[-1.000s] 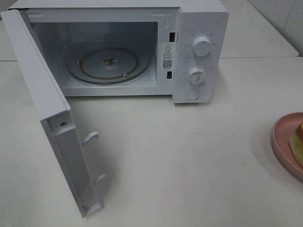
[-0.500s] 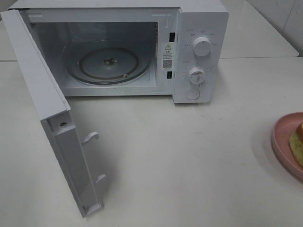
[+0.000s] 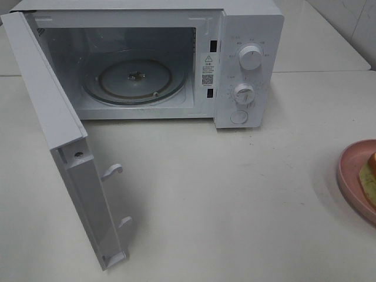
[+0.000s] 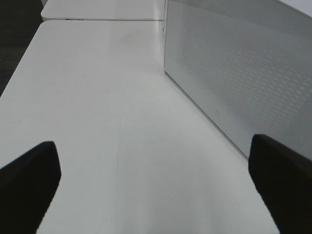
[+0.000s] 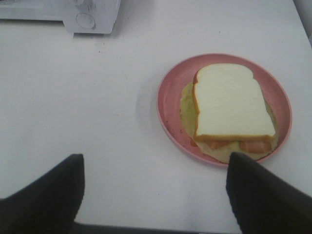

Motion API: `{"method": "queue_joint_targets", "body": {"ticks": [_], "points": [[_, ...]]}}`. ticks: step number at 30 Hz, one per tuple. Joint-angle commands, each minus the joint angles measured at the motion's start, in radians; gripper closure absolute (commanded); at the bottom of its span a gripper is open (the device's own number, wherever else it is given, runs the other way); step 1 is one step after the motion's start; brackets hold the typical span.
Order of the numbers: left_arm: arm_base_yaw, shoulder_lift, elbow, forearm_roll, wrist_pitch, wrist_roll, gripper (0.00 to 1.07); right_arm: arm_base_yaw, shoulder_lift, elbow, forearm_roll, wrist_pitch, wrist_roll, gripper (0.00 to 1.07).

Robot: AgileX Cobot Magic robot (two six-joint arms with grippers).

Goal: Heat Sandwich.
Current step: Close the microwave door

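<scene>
The sandwich (image 5: 231,102), white bread with a tan crust over orange and yellow-green layers, lies on a round pink plate (image 5: 169,92). My right gripper (image 5: 156,195) hovers above the table just short of the plate, open, with nothing between its dark fingers (image 5: 44,195). From the high camera only a slice of the plate (image 3: 351,170) and sandwich (image 3: 370,173) shows at the right edge, and neither gripper appears there. My left gripper (image 4: 156,195) is open wide over bare table, beside the perforated outer face of the microwave door (image 4: 234,73).
A white microwave (image 3: 249,70) stands at the back, its door (image 3: 64,135) swung wide toward the front left. A glass turntable (image 3: 135,79) sits in the cavity. Two knobs and a button are on its right panel. A table seam runs behind.
</scene>
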Motion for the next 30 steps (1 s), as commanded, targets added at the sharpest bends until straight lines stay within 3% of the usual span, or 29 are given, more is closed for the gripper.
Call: {"method": "queue_joint_targets", "body": {"ticks": [1,12,30], "points": [[-0.006,-0.027,0.004,0.000,0.003,-0.007,0.03,-0.036,-0.048,0.021,0.009,-0.034,-0.027,0.31],[-0.006,-0.027,0.004,0.000,0.003,-0.007,0.03,-0.116,-0.132,0.021,0.032,-0.034,-0.046,0.31],[-0.006,-0.027,0.004,0.000,0.003,-0.007,0.03,-0.116,-0.132,0.021,0.032,-0.034,-0.046,0.31]]}}
